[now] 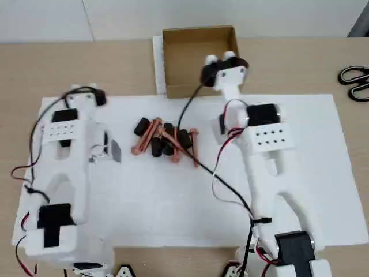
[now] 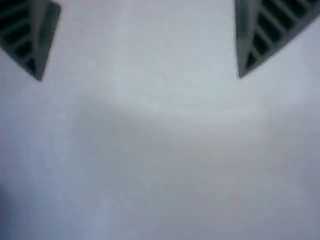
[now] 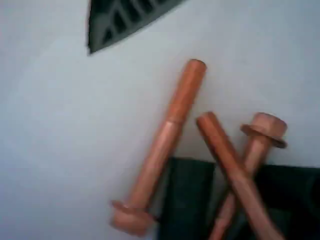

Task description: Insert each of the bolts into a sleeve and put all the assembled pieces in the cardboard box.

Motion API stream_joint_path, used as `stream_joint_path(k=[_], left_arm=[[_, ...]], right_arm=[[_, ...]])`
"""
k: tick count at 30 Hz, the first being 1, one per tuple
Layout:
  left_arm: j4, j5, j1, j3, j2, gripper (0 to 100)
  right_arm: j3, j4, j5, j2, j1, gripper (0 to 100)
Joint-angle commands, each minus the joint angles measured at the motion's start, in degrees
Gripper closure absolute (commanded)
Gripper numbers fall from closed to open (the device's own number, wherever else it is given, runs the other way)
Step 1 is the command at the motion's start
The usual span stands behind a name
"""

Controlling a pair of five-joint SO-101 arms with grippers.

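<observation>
Bolts (image 1: 167, 137), copper-coloured metal ones with flanged heads, lie in a loose heap with short black cylindrical sleeves (image 1: 155, 147) on the white sheet (image 1: 173, 202) that covers much of the pale wooden desk (image 1: 86, 63). The heap sits in the far half of the sheet, about midway between its left and right edges. The bolts cross one another and the sleeves, and it cannot be told whether any bolt is seated in a sleeve. In the right wrist view one bolt (image 3: 165, 150) lies flat on the sheet along the side of a sleeve (image 3: 187, 200), while two more cross each other on top of the black pieces. The open-topped brown cardboard box (image 1: 199, 30) stands toward the desk's far edge, about midway along it. Its near wall is at the sheet's far edge, apart from the heap.

The left gripper (image 2: 145, 40) hangs over bare sheet between the heap and the sheet's left edge, its jaws spread wide with nothing between them. The right gripper (image 3: 125, 20) is low over the end of the heap nearer the sheet's right edge, close to the bolts; whether it is spread or closed cannot be told. The right arm (image 1: 271, 167) stretches from the desk's near edge toward the box. Black-handled scissors (image 1: 354, 81) lie on bare wood near the desk's far right corner.
</observation>
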Motion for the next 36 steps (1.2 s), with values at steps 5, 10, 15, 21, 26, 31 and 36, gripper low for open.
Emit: stream_joint_path(k=[5,10,15,21,26,31,36], left_arm=[[1.3,-1.7,6.1,-3.3,1.0,76],[5.5,-1.5,5.6,-8.0,-3.0,76],[8.3,-1.4,5.8,-11.0,-6.9,76],[10.6,-1.3,8.9,-11.7,-9.1,76],[7.9,0.0,12.3,-13.3,-8.8,76],[6.9,16.0,8.9,-13.6,-8.7,76],[6.1,16.4,0.2,-13.6,-8.6,76]], right_arm=[[-0.4,-7.0,-4.5,5.6,-3.6,83.6],[-0.4,-8.0,-4.6,8.9,-3.8,83.6],[-1.0,-9.5,-4.5,8.8,-6.9,83.6],[-2.5,-9.0,-4.5,9.3,-9.5,83.7],[-2.5,-8.5,-4.4,9.1,-9.9,83.7],[-3.2,-8.7,-4.4,9.4,-13.1,83.7],[-3.2,-8.7,-4.4,9.4,-17.5,83.7]])
